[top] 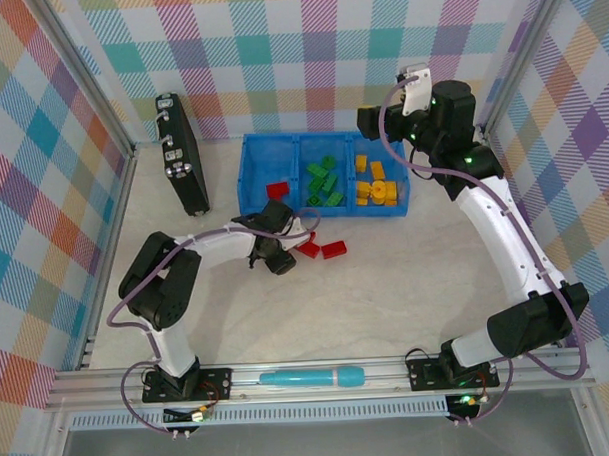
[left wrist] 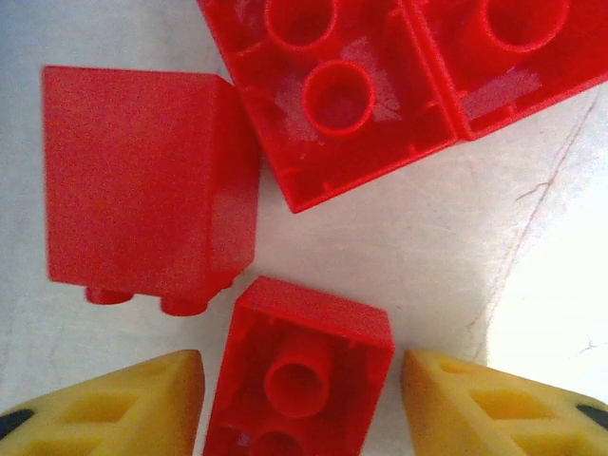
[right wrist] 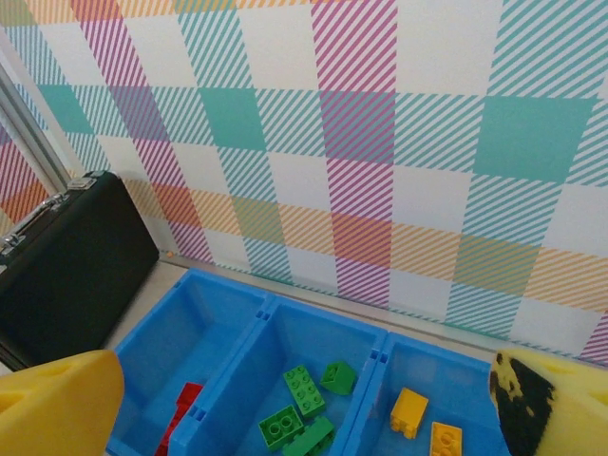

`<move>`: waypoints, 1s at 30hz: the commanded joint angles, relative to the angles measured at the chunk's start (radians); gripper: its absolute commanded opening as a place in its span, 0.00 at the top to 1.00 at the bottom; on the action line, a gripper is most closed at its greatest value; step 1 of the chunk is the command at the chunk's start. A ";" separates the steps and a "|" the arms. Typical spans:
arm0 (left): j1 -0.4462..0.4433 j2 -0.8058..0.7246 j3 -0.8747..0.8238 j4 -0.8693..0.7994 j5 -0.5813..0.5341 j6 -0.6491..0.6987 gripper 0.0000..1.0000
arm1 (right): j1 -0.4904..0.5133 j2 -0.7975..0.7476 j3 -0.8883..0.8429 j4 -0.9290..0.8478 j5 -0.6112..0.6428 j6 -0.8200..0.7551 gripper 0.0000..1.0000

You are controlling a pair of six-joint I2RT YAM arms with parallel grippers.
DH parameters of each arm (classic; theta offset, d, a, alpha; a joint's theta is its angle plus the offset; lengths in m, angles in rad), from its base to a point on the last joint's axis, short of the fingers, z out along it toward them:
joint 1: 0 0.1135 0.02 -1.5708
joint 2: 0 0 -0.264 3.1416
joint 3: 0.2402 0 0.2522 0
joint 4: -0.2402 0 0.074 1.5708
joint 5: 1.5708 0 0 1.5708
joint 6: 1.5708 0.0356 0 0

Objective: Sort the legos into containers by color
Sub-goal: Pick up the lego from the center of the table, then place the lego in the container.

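Left wrist view first: my left pincer (left wrist: 304,404) is down at the desk (left wrist: 494,247), its two yellow fingertips (left wrist: 114,408) on either side of a red lego (left wrist: 299,366) lying studs-down with its hollow underside facing me. A thin strip of desk shows beside the right-hand tip, and I cannot tell whether the brick is pinched or merely straddled. Just beyond it a second red brick (left wrist: 142,190) lies on its side, and two more red ones (left wrist: 332,95) sit upside down, edge to edge.

From the top external view, this red cluster (top: 320,249) lies on the desk just in front of the blue tray (top: 251,180). Red bricks are in the left compartment, green ones (top: 323,182) fill the middle, and yellow ones (top: 375,185) the right.

My right pincer (right wrist: 304,404) hangs released above the tray's far side, tips wide apart with nothing between them. A black case (right wrist: 66,256) stands to the tray's left.
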 commanded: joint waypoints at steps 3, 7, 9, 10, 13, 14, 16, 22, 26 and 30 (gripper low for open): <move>0.015 0.047 0.033 -0.064 0.006 -0.055 0.56 | 0.006 -0.003 0.016 0.019 0.020 -0.026 0.01; 0.017 0.048 0.034 -0.097 0.009 -0.094 0.65 | 0.007 0.006 0.019 0.020 0.024 -0.029 0.01; 0.017 0.042 0.036 -0.109 0.003 -0.119 0.68 | 0.007 0.009 0.020 0.019 0.027 -0.031 0.01; 0.018 0.035 0.038 -0.109 -0.012 -0.140 0.70 | 0.007 0.011 0.021 0.019 0.027 -0.032 0.01; 0.030 -0.016 0.047 -0.061 -0.087 -0.238 0.72 | 0.007 0.015 0.024 0.017 0.032 -0.034 0.01; 0.033 -0.042 0.050 -0.036 -0.103 -0.256 0.73 | 0.007 0.016 0.025 0.017 0.035 -0.035 0.01; 0.035 -0.088 0.059 0.019 -0.135 -0.272 0.74 | 0.007 0.016 0.025 0.016 0.040 -0.037 0.01; 0.073 -0.107 0.163 0.162 -0.132 -0.315 0.75 | 0.007 0.017 0.030 0.010 0.044 -0.036 0.01; 0.096 -0.049 0.225 0.234 -0.182 -0.404 0.75 | 0.007 0.021 0.025 0.022 0.029 -0.025 0.01; 0.115 0.021 0.281 0.272 -0.253 -0.468 0.75 | 0.007 0.028 0.030 0.018 0.022 -0.025 0.01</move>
